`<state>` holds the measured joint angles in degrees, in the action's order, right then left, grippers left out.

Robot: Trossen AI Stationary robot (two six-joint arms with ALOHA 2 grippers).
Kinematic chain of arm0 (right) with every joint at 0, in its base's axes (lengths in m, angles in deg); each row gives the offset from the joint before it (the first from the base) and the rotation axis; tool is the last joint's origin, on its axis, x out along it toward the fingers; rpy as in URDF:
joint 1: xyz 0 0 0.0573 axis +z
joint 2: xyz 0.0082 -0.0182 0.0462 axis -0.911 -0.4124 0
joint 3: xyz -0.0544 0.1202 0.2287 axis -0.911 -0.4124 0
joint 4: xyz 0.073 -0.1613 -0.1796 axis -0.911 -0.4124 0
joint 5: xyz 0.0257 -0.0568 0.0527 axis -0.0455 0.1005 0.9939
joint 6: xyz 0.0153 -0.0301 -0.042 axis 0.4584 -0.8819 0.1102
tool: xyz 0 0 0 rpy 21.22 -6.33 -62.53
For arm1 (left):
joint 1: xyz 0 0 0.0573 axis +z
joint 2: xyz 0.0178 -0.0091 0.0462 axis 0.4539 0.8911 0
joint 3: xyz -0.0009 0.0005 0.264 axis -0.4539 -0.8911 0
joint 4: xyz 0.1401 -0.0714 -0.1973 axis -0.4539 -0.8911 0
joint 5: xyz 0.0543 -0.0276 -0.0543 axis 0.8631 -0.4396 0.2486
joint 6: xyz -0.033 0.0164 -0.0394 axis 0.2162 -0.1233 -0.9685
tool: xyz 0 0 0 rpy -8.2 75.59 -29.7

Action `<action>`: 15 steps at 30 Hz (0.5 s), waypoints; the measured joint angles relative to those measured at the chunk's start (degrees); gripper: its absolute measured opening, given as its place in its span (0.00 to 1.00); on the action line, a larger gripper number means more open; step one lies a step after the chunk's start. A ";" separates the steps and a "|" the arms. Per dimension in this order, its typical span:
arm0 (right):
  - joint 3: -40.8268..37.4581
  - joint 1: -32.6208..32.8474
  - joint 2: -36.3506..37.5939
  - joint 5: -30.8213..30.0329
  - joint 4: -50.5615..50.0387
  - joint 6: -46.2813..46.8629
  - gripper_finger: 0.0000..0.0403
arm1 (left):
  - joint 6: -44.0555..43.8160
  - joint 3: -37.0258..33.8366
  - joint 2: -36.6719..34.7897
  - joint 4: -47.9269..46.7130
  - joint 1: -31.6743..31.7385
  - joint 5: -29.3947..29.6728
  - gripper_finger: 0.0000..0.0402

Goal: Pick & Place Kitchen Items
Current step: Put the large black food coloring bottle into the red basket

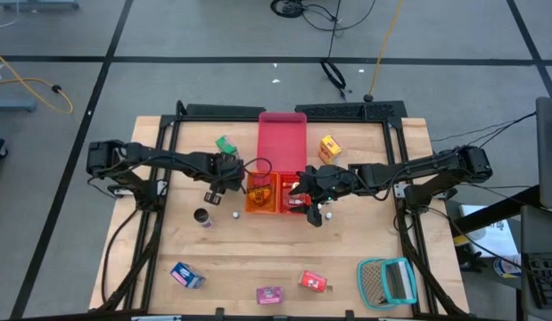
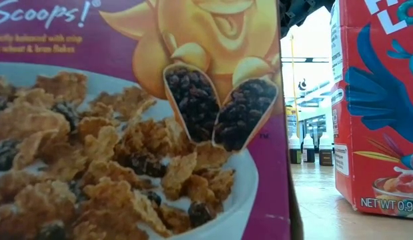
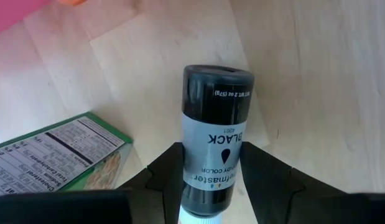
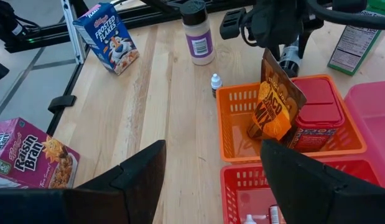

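L gripper (image 3: pixel 211 186) was clamped on the black bottle (image 3: pixel 216 130) beside the orange tray (image 1: pixel 262 194), so it should've lowered it upright before letting go; R gripper (image 4: pixel 211 180) hung spread over the trays.

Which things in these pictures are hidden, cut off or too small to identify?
- Low view: the Raisin Bran box fills much of the frame and hides most of the table.
- Left wrist view: the black bottle in the left gripper has its cap end cut off by the edge.
- High view: the small white item beside the orange tray is too small to identify.
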<state>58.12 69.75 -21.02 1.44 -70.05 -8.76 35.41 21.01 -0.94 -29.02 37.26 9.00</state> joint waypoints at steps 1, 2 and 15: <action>0.00 0.02 0.00 0.00 0.00 0.00 0.63 | 0.00 -0.02 0.00 0.04 0.12 -0.24 0.36; 0.00 0.02 0.00 0.00 0.01 0.00 0.63 | 0.00 -0.04 0.00 0.14 0.25 -0.37 0.36; 0.00 0.02 0.00 0.02 -0.10 0.00 0.63 | -0.24 0.02 3.74 3.35 0.09 1.27 0.36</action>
<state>58.12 69.76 -21.02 1.46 -70.15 -8.76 35.16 21.04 2.81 -25.67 37.36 10.28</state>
